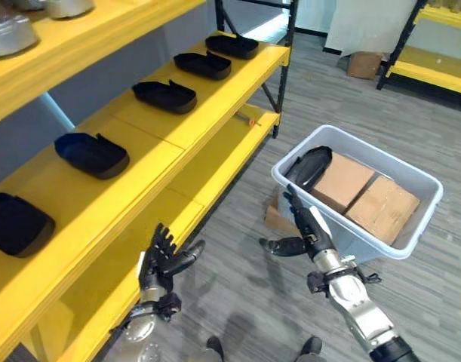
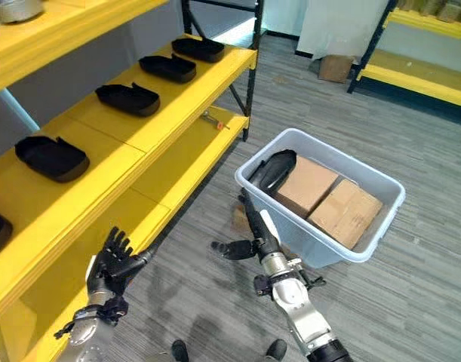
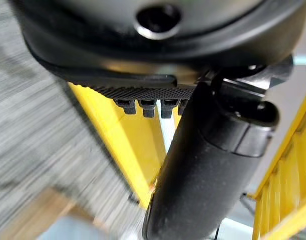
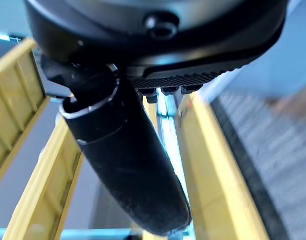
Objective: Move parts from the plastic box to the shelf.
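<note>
A pale blue-grey plastic box (image 1: 381,156) stands on the floor at the right. It holds one black part (image 1: 313,164) at its left end, beside two brown cardboard blocks (image 1: 362,192). The yellow shelf (image 1: 87,204) runs along the left and carries several black parts, among them one (image 1: 91,154) mid-shelf and one (image 1: 164,96) farther back. My right hand (image 1: 315,232) is open, its straight fingers pointing up just outside the box's near-left wall and holding nothing. My left hand (image 1: 162,260) is open and empty, low by the shelf's front edge. In the wrist views each thumb (image 3: 208,165) (image 4: 127,165) stands straight before yellow shelf framing.
Silver metal pieces (image 1: 7,34) sit on the top shelf. A small red-tipped tool (image 1: 249,121) lies on the lower shelf. A flat bit of cardboard (image 1: 279,219) lies beside the box. A carton (image 1: 364,64) and a second yellow rack (image 1: 434,45) stand far back.
</note>
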`<state>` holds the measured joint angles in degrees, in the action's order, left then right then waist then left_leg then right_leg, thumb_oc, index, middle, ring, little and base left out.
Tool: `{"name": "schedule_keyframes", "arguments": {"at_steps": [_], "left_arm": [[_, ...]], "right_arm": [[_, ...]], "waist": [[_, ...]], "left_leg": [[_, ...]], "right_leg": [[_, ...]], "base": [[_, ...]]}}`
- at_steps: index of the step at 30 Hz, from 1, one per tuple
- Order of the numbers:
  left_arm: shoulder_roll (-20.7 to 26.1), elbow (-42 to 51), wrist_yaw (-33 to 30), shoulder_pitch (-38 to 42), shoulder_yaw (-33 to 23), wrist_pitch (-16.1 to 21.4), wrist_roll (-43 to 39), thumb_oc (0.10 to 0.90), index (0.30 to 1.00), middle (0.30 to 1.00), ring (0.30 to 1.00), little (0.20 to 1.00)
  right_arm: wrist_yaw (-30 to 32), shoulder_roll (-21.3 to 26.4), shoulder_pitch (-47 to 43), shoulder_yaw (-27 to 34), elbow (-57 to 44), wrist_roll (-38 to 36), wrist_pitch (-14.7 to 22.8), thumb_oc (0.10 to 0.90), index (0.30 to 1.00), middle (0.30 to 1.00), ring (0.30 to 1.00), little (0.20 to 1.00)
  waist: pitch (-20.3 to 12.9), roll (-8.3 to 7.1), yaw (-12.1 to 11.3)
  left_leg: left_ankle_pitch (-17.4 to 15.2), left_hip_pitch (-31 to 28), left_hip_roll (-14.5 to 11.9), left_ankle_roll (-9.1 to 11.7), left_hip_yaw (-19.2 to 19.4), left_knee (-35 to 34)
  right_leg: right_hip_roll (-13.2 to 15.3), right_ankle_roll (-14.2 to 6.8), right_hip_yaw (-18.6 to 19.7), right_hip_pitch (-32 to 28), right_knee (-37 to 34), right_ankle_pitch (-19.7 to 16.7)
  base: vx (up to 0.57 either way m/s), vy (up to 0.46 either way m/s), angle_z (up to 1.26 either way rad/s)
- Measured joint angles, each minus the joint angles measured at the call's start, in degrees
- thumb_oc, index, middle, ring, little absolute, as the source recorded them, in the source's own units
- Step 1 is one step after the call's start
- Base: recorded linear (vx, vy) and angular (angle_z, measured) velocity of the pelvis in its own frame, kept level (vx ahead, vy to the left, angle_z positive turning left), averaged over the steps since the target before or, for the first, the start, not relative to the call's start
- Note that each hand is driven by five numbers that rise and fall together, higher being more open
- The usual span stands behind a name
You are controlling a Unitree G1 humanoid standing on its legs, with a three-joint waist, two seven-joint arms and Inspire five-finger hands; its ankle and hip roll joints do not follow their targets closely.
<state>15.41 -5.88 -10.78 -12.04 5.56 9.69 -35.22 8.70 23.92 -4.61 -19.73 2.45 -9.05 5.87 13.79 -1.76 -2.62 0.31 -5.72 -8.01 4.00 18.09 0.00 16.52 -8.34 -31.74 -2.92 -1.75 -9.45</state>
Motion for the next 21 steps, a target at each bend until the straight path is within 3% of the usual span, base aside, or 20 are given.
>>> {"name": "schedule_keyframes", "arguments": {"at_steps": [5,11,13,15,16,17,18,19,20,21], "left_arm": [[0.0,0.0,0.1,1.6,1.5,-0.1,0.0,0.900,1.000,1.000,1.000,1.000],[1.9,0.2,-0.1,1.6,0.6,0.0,-0.1,0.900,1.000,1.000,1.000,1.000],[2.4,-0.2,-0.1,1.3,0.3,0.0,-0.1,0.900,1.000,1.000,1.000,1.000],[2.2,0.2,0.1,0.2,0.3,0.1,-0.1,0.900,1.000,1.000,1.000,1.000],[1.7,0.2,0.0,-0.4,0.6,0.1,-0.2,0.900,1.000,1.000,1.000,1.000],[1.6,0.4,0.4,0.0,2.5,0.0,-0.1,0.900,1.000,1.000,1.000,1.000],[1.5,0.6,0.5,0.1,3.3,0.0,-0.1,0.900,1.000,1.000,1.000,1.000],[1.5,0.6,0.5,0.1,3.3,0.0,-0.1,0.900,1.000,1.000,1.000,1.000],[1.4,-0.6,0.7,0.2,3.9,0.0,-0.1,0.900,1.000,1.000,1.000,1.000],[1.3,-1.4,1.0,0.7,3.9,-0.1,-0.1,0.900,1.000,1.000,1.000,1.000]], "right_arm": [[1.2,0.6,0.3,2.5,-0.1,-0.3,0.1,0.900,1.000,1.000,1.000,1.000],[1.1,-1.2,0.5,0.5,-0.2,-0.9,0.3,0.900,1.000,1.000,1.000,1.000],[0.5,-1.5,0.9,0.3,-0.4,-1.2,0.3,0.900,1.000,1.000,1.000,1.000],[0.3,-0.3,2.0,0.4,-1.7,-1.8,0.9,0.900,1.000,1.000,1.000,1.000],[0.3,0.4,2.7,0.7,-2.3,-2.3,1.1,0.900,1.000,1.000,1.000,1.000],[0.8,1.0,3.5,2.1,-2.4,-2.4,1.4,0.900,1.000,1.000,1.000,1.000],[0.7,1.0,3.5,2.8,-2.4,-2.4,1.3,0.900,1.000,1.000,1.000,1.000],[0.7,1.0,3.5,2.8,-2.4,-2.4,1.3,0.900,1.000,1.000,1.000,1.000],[0.8,0.4,3.5,3.0,-1.7,-2.4,1.8,0.900,1.000,1.000,1.000,1.000],[0.9,-0.1,3.4,3.3,-1.4,-2.4,1.8,0.900,1.000,1.000,1.000,1.000]], "waist": [[-1.8,-1.35,4.1],[-2.3,-1.10,3.1],[-2.3,-1.75,2.0],[-2.5,-1.77,0.7],[-2.4,-2.53,0.8],[-1.9,-3.76,0.9],[-1.4,-4.32,0.5],[-1.4,-4.32,0.5],[-1.3,-3.99,0.1],[-0.5,-3.77,-0.5]], "left_leg": [[0.8,2.0,-3.6,2.5,0.4,0.0],[0.3,3.0,-8.4,2.2,-0.9,6.0],[0.3,8.0,-10.2,2.4,-6.2,16.5],[3.4,13.2,-11.0,4.3,-13.8,26.8],[4.7,17.5,-10.6,4.3,-15.6,32.2],[-1.2,20.7,-4.9,3.7,-17.6,29.9],[-2.0,20.7,-2.3,2.3,-17.8,23.3],[-2.0,20.7,-2.3,2.3,-17.8,23.3],[-0.3,20.2,-2.3,2.8,-19.0,3.7],[1.2,20.2,-3.0,3.1,-20.1,-1.0]], "right_leg": [[-3.6,2.0,0.8,2.5,-0.6,0.1],[-7.8,4.5,3.1,4.1,1.8,3.9],[-8.8,6.0,5.9,4.6,3.3,5.7],[-9.9,8.3,7.4,5.2,5.0,6.1],[-9.8,9.2,7.4,4.4,3.8,5.9],[-9.1,9.1,8.2,4.6,2.0,6.4],[-8.9,9.0,8.5,4.6,1.3,6.5],[-8.9,9.0,8.5,4.6,1.3,6.5],[-10.5,8.6,9.3,4.6,-0.3,6.3],[-11.2,8.8,10.1,4.3,-0.6,6.2]], "base": [[0.17,-0.254,-0.15],[0.14,-0.193,-0.23],[0.03,-0.144,-0.48],[0.06,-0.021,-0.39],[0.21,0.167,-0.17],[0.26,0.258,-0.06],[0.28,0.295,0.03],[0.24,0.242,-0.23],[0.17,0.157,-0.33],[0.23,0.206,-0.48]]}}
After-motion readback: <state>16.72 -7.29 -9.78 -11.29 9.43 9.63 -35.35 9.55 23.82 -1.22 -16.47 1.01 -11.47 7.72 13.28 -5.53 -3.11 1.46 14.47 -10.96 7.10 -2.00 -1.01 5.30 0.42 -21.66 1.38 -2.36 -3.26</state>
